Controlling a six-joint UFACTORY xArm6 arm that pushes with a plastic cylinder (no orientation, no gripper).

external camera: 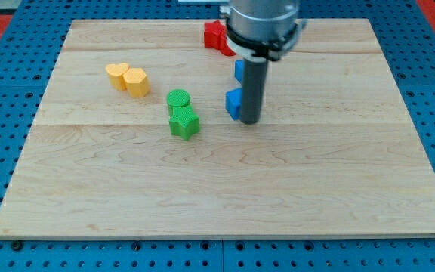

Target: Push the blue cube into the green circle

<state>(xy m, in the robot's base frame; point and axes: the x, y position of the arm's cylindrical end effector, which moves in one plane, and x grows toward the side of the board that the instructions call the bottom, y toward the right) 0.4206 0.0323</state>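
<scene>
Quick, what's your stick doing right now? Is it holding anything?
My tip: no gripper, so it holds nothing; it sits right beside the blue cube, on the cube's right in the view.

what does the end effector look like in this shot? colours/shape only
A wide cylindrical metallic-grey housing with a dark band and pale lower rim enters from the view's top. Below it hangs a straight dark grey rod, ending in my tip. No cables or markings are visible.

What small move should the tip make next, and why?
Probably a short push toward the view's left. My tip sits against the view's right side of the blue cube, and the green circle lies further to the view's left with bare board between, so a leftward nudge should carry the cube toward it.
</scene>
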